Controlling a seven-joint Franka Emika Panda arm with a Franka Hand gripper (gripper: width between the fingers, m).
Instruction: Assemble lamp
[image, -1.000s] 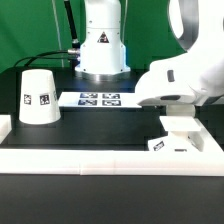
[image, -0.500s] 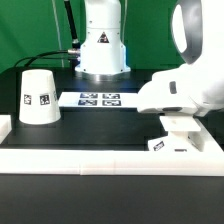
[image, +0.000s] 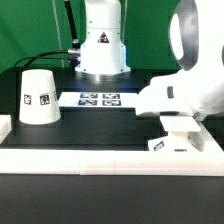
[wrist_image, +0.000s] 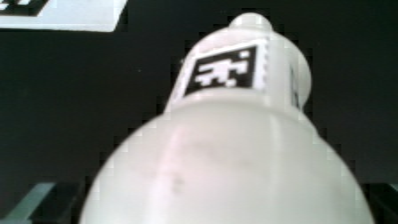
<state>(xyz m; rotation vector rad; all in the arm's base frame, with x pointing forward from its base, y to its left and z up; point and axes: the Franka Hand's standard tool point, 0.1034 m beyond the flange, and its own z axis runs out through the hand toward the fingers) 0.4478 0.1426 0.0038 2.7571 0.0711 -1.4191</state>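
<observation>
The white ball-shaped bulb (wrist_image: 222, 130) fills the wrist view, its tag facing the camera and its narrow end pointing away. My gripper (wrist_image: 214, 205) is open around its wide end; dark fingers (wrist_image: 50, 203) show at each side. In the exterior view the white hand (image: 175, 98) hangs just above the blocky square base (image: 178, 140) at the right, and the bulb and fingertips are hidden behind the hand. The truncated-cone shade (image: 38, 97) stands upright at the exterior view's left, far from the gripper.
The marker board (image: 98, 99) lies flat mid-table and shows as a corner in the wrist view (wrist_image: 63, 12). The arm's pedestal (image: 102, 45) stands behind it. A raised white rim (image: 100, 160) runs along the table's front, with a block at its left end (image: 5, 128).
The hand has come down a little toward the base, and the upper arm has shifted down in the exterior view. The shade and base have not moved.
</observation>
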